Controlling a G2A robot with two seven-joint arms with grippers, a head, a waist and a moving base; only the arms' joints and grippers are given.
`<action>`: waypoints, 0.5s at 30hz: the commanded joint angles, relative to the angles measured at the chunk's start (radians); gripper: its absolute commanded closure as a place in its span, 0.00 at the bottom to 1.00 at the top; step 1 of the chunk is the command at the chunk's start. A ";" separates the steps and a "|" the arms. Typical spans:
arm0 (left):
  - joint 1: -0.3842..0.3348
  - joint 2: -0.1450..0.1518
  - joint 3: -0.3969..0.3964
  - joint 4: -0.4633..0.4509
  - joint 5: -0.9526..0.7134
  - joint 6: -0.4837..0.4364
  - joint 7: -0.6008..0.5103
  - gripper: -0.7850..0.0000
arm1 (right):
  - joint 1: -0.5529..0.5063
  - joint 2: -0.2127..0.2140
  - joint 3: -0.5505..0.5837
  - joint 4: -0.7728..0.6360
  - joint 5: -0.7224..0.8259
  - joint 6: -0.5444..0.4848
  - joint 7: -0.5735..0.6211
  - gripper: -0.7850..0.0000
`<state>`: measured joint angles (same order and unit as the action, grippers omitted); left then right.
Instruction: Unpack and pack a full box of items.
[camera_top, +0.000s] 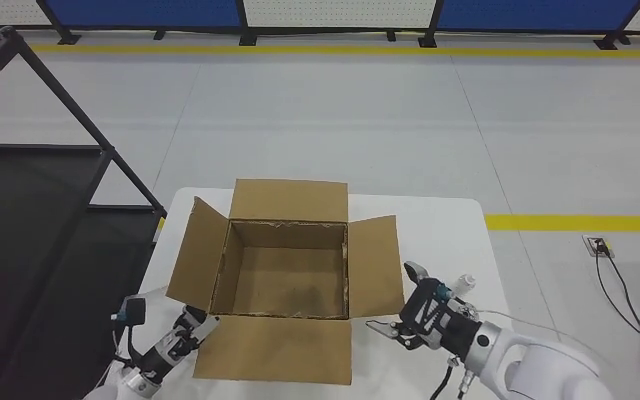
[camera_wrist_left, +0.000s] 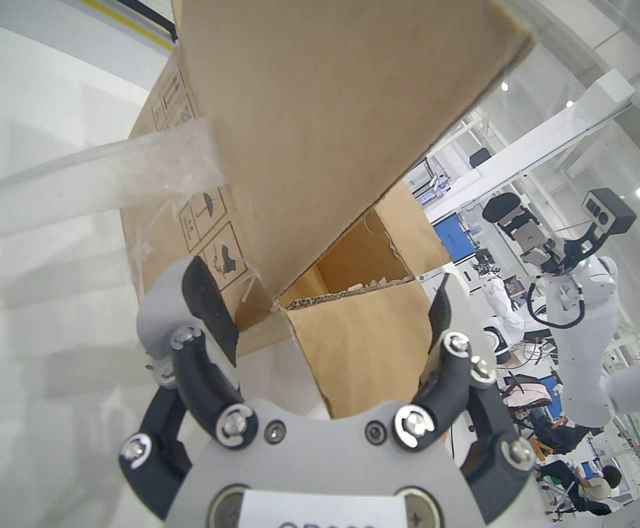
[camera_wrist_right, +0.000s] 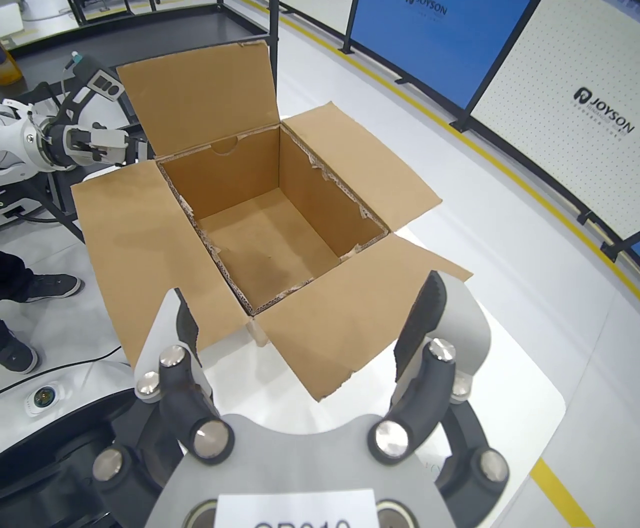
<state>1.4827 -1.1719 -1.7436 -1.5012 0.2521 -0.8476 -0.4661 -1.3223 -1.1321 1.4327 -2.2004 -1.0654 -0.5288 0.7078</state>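
Cardboard box (camera_top: 285, 235) stands upright mid-way across the white table (camera_top: 450, 230), all four flaps folded out. The left flap leans up and back. The far flap, right flap (camera_top: 375, 265) and near flap (camera_top: 275, 350) splay outward. Judgement: spread like this, they keep the mouth clear for a straight reach from above. The floor inside is bare cardboard with no items on it, and none lie on the table around the box.

Left gripper (camera_wrist_left: 320, 295) sits low at the box's near-left corner, fingers apart and holding nothing. The seam where the left and near flaps meet lies in line between the fingers, a little beyond them; contact cannot be told. A strip of clear tape (camera_wrist_left: 100, 170) sticks out from the outer wall by that corner. Judgement: this gripper is placed to steady the box or take a flap.

Right gripper (camera_wrist_right: 307, 300) is at the near right, just off the right flap's outer edge, fingers apart and empty, aimed at the opening. Judgement: this pose keeps the cavity in sight and leaves a short path to either near-side flap.

Stage, judged: the box holds nothing, and nothing to pack is in sight.
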 joint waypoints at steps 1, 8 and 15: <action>0.015 0.004 -0.020 -0.006 -0.015 -0.009 0.014 0.00 | 0.000 0.000 -0.001 0.002 0.006 0.002 0.009 0.00; 0.102 0.020 -0.122 -0.058 -0.084 -0.064 0.024 0.00 | 0.000 0.000 -0.001 0.002 0.006 0.002 0.009 0.00; 0.190 0.030 -0.194 -0.147 -0.155 -0.107 0.048 0.00 | 0.010 0.007 0.002 0.025 -0.101 -0.019 0.012 0.00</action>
<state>1.6572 -1.1435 -1.9271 -1.6323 0.1088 -0.9495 -0.4217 -1.3106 -1.1270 1.4183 -2.1779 -1.1415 -0.5503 0.7202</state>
